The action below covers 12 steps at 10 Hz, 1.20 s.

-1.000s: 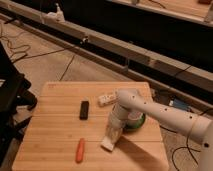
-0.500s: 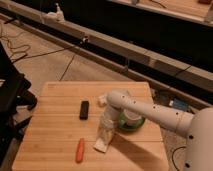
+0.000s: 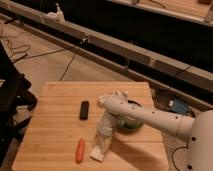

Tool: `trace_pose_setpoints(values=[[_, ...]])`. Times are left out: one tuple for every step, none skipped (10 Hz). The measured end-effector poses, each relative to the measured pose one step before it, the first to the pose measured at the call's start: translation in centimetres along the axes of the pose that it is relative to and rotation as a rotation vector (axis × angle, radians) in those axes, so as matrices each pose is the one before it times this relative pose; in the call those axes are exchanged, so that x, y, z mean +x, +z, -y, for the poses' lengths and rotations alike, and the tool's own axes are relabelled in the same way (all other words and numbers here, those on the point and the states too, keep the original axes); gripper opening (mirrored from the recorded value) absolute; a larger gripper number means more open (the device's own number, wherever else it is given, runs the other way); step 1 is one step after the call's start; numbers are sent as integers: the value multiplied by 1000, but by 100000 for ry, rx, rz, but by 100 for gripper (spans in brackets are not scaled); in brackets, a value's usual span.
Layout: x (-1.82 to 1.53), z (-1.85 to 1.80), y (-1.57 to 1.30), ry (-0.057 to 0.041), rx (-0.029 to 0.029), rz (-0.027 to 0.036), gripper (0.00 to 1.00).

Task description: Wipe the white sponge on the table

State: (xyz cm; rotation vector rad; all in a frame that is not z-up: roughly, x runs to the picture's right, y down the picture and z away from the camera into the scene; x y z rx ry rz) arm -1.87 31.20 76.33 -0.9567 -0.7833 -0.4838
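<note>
The white sponge [image 3: 98,154] lies flat on the light-wood table [image 3: 50,135] near its front edge, just right of the orange carrot [image 3: 80,150]. My gripper [image 3: 102,145] points down from the white arm [image 3: 145,116] that reaches in from the right. It is shut on the sponge's upper end and presses it onto the tabletop. The sponge's lower corner sticks out below the gripper.
A black rectangular object [image 3: 84,109] lies left of the arm. A green bowl [image 3: 128,122] sits behind the forearm, partly hidden. A lumpy white object [image 3: 119,94] shows above the elbow. Cables and a dark chair [image 3: 10,95] are on the floor to the left.
The gripper has slid the sponge to the left and toward the table's front edge, closer to the carrot. The forearm has swung with it.
</note>
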Motion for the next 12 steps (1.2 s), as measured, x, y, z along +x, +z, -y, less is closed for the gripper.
trace_pose_setpoints(values=[[393,-1453,-352,3878,650,-1395,0],[697,-1343,-685,4052,1088,-2095,0],[582,-976,-669,3273,693,-1384,0],[776,-709,-913,3102,1295,-1567,0],[849,-334,-1051,2132,780,-1743,0],[560,124,-635,1052,421,-936,0],[528,391,-633,310,475,-909,0],[253,833,-497,-1063,536,-768,0],[-67,814,-111,-1537,270,-214,0],[-355,1065,4,-2497,69,-218,0],[-777,1241,181,-3639,105,179,0],[-727,607,272,-1860,216,769,0]])
